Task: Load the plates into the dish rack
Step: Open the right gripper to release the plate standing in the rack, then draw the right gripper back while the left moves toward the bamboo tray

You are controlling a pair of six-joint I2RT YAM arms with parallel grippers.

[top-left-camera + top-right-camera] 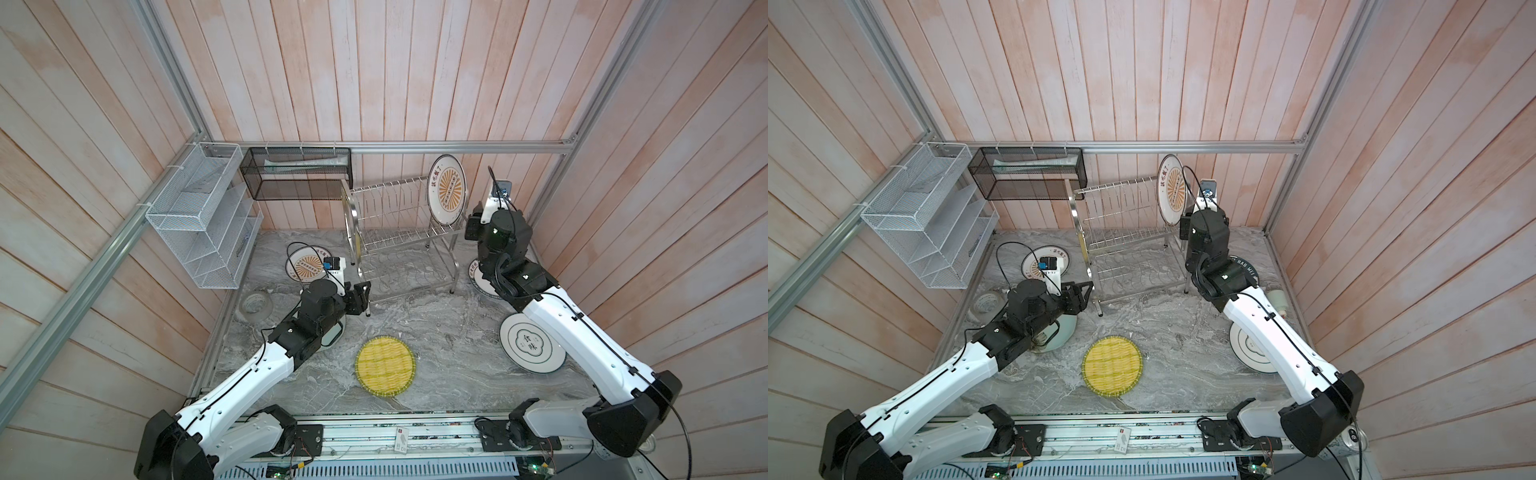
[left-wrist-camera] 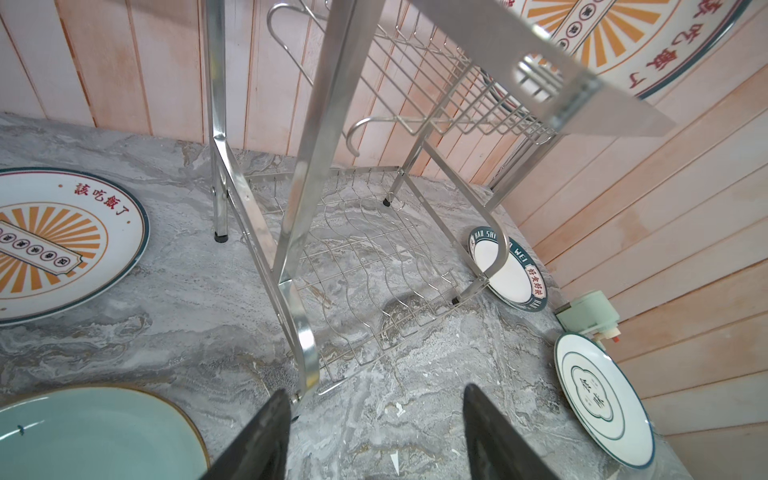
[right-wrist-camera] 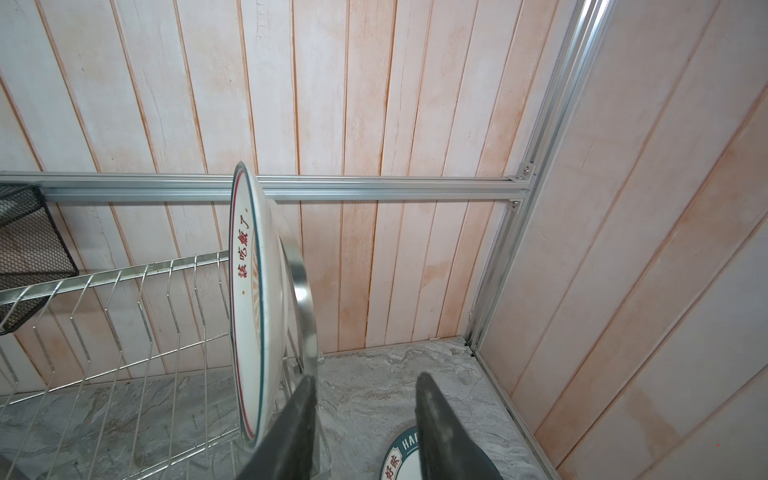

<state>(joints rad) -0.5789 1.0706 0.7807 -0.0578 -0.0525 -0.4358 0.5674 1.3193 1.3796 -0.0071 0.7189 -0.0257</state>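
- Dish rack [image 1: 399, 232] at table [image 1: 436, 332] back; sunburst plate [image 1: 446, 189] upright in top tier, right end.
- Flat on table: yellow woven plate [image 1: 385, 365], cloud plate [image 1: 528, 345], second sunburst plate [image 2: 62, 245], green plate [image 2: 95, 432], lettered plate [image 2: 511, 286].
- Left gripper [image 2: 376, 390] spread wide, empty, by rack foot.
- Right gripper [image 3: 366, 376] partly spread, empty, beside racked plate.

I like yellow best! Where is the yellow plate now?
In both top views the yellow plate lies flat on the table, front middle, with the dish rack behind it and the cloud plate to its right.
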